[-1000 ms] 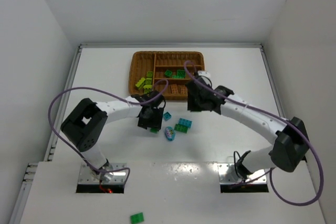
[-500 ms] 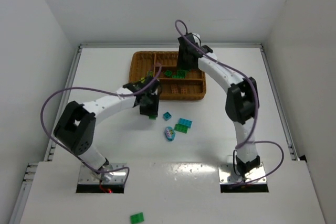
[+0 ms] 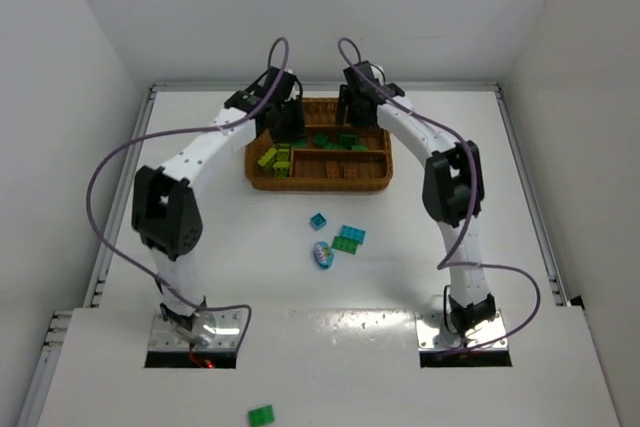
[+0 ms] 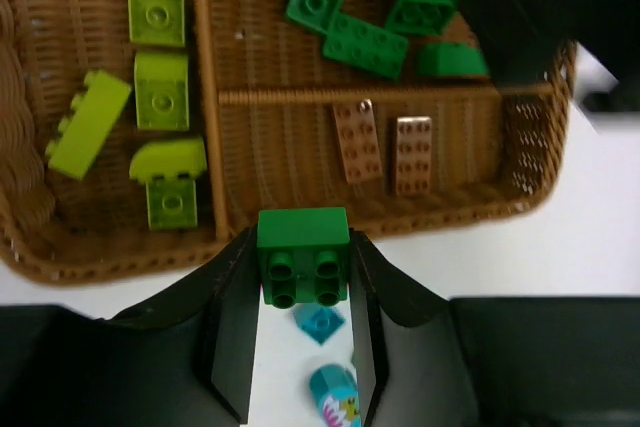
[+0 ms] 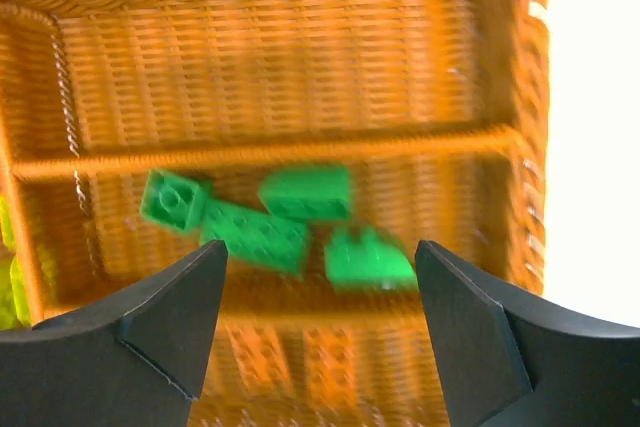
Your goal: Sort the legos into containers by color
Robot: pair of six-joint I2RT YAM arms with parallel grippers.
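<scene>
We've got left pincer (image 4: 303,282) clenched on dark green brick (image 4: 303,252), now up over tray (image 4: 120,255); right pincer (image 5: 320,259) just released, likely another green sorted.

In the left wrist view, we lose the wicker tray's (image 4: 470,212) far corner behind a dark shape (image 4: 545,7), and the bottom edge cuts 1 teal piece (image 4: 335,402). Green bricks (image 5: 305,192) blur in the right wrist view.
</scene>
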